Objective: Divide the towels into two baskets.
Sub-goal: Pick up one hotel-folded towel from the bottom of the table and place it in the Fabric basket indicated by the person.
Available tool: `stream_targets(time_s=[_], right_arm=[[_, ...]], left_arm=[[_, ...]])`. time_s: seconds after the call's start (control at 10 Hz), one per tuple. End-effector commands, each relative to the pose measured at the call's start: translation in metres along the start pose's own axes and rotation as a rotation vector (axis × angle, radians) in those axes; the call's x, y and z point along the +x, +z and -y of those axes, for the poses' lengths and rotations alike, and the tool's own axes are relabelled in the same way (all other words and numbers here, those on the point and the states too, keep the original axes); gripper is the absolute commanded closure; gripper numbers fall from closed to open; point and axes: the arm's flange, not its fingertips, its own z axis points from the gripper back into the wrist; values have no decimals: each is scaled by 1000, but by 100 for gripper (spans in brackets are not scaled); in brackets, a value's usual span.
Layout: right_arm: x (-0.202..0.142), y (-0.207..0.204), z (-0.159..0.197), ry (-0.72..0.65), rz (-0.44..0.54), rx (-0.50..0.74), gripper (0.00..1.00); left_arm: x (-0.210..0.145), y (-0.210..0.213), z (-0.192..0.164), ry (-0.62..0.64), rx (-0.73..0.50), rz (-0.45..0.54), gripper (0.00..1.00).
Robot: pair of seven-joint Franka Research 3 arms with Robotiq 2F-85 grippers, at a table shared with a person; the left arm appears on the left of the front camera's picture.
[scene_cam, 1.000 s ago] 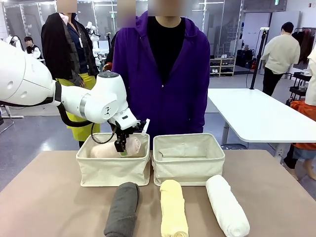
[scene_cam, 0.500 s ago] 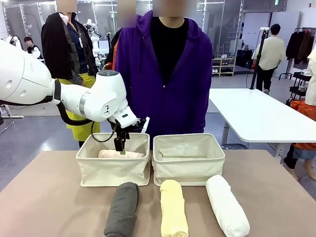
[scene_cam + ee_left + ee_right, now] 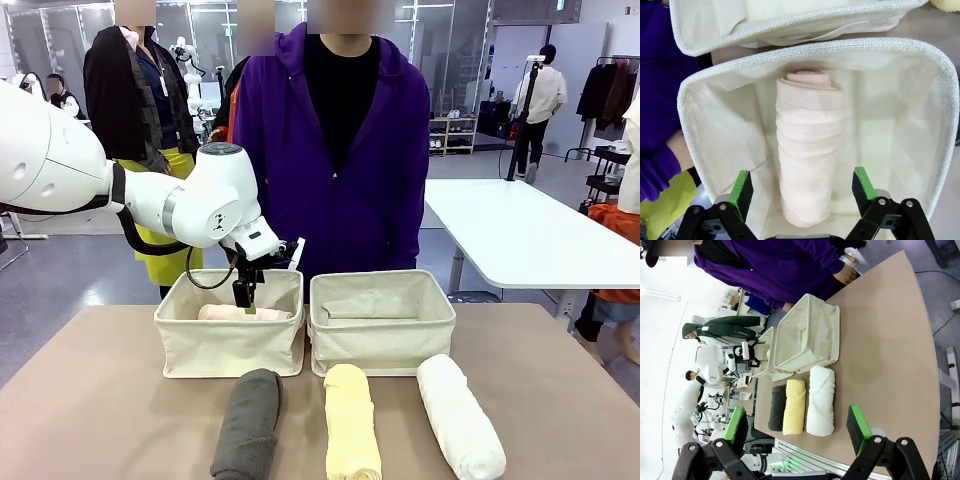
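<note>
The pale pink towel lies flat in the left basket. My left gripper hangs open just above it, green pads on either side of the roll and apart from it. The right basket holds no roll that I can see. In front of the baskets lie the dark grey towel, the pale yellow towel and the white towel. My right gripper is open, high above the table.
A person in a purple hoodie stands close behind the baskets, one hand next to the left basket's far wall. The brown table has free room at both ends. A white table stands behind on the right.
My left gripper opened and let go of the pink towel, which dropped flat into the left basket. The gripper rose slightly. The three front towels stayed put.
</note>
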Motion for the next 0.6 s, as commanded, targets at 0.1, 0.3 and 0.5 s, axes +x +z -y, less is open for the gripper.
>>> stream_targets(time_s=[0.1, 0.3, 0.5], right_arm=[[-1, 3, -3, 9, 7, 8, 0], [-1, 3, -3, 9, 7, 8, 0], [-1, 3, -3, 9, 7, 8, 0]], left_arm=[[-3, 0, -1, 1, 1, -4, 0], [-3, 0, -1, 1, 1, -4, 0], [-3, 23, -11, 77, -11, 84, 0]])
